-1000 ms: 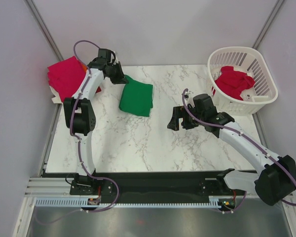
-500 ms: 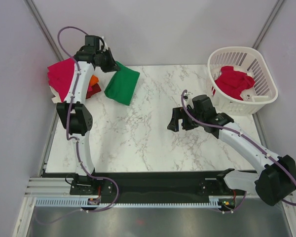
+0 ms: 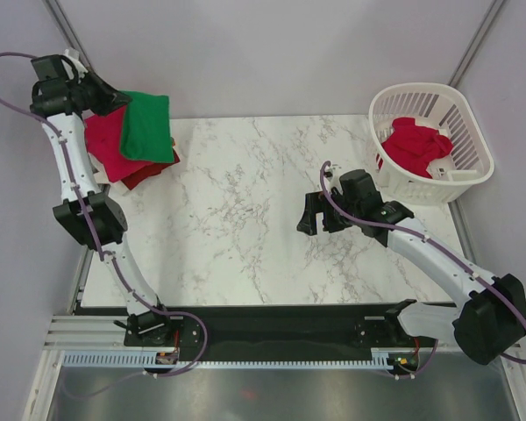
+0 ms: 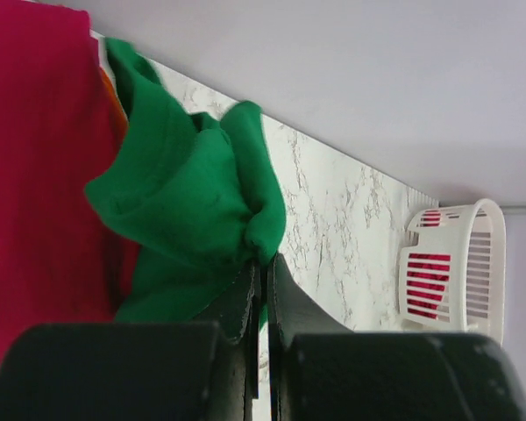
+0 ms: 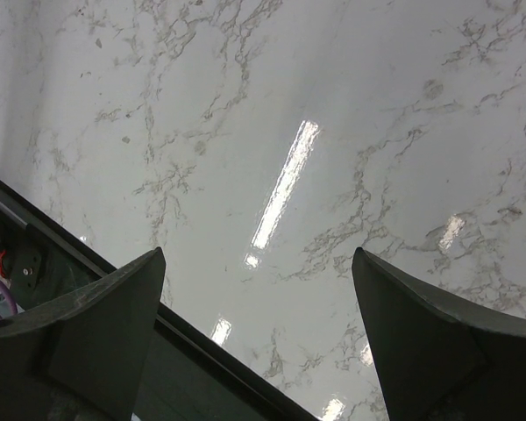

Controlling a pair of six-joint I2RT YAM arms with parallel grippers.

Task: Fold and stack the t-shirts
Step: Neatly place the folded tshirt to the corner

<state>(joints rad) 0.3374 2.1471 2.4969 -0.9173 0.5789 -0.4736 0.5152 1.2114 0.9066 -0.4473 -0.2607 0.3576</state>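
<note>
Green t-shirt pinched in left end effector, right end effector agape, marble tabletop

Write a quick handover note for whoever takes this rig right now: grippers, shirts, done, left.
Left gripper: shut on the folded green shirt's edge, over the pile at the table's far left.
Right gripper: open, empty, above the table.
Pile: pink shirt, dark red shirt beneath.
Basket: red shirt inside, crumpled.
Done: green folded. Left: release it onto the pile, then fold and stack the red one.
</note>
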